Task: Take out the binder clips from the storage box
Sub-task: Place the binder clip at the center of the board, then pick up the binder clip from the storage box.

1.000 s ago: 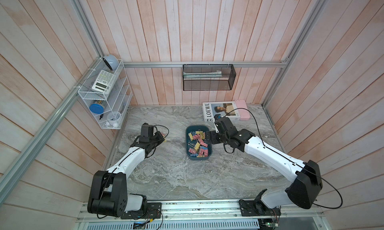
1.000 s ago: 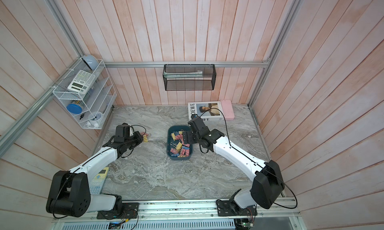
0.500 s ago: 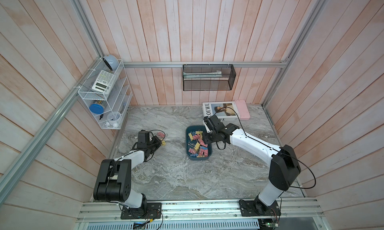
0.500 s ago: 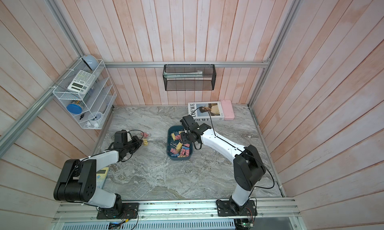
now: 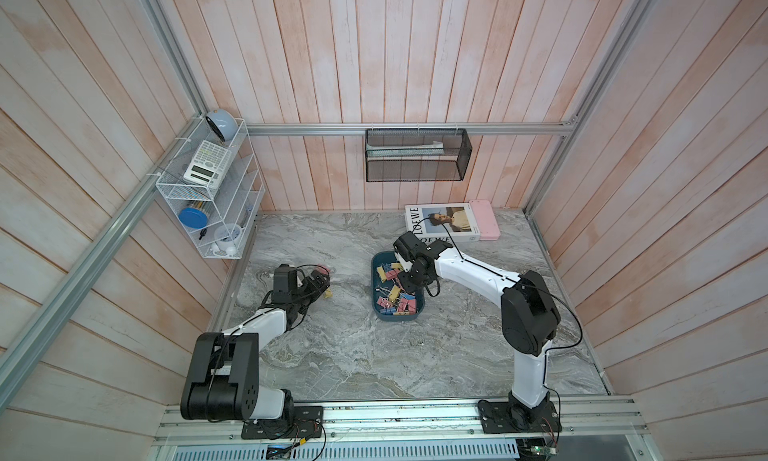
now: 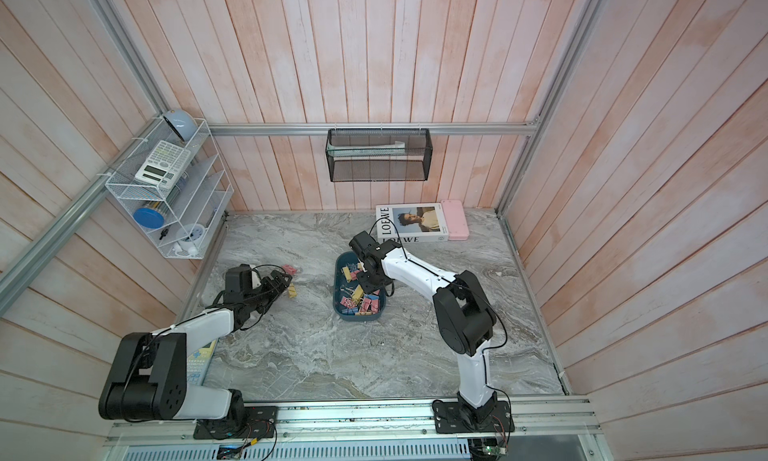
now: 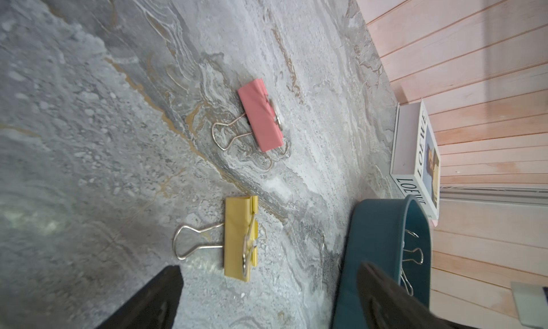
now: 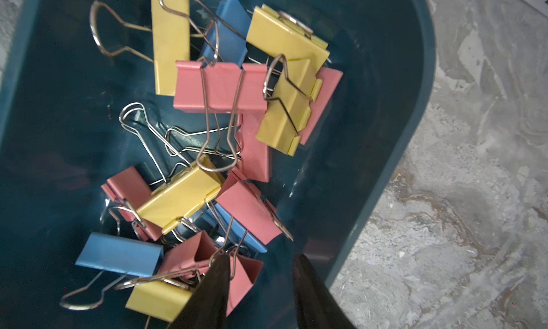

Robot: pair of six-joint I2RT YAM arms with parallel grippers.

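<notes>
Printed "LOEWE" in black capitals down the white cover strip of the book (image 5: 451,224), next to the portrait photo. Printed again, "LOEWE", in black along the book's white spine. Legible in both top views, and on cover and spine alike in the left wrist view. On the calculator (image 5: 207,163), well apart from the book: key markings and display too small to read.

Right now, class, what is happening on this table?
The right gripper reaches into the storage box, jaws apart over the edge of a boxed pink clip among many binder clips; no grip shows yet. The left gripper hangs open over the table, where a yellow clip and a loose pink clip lie outside the box.
</notes>
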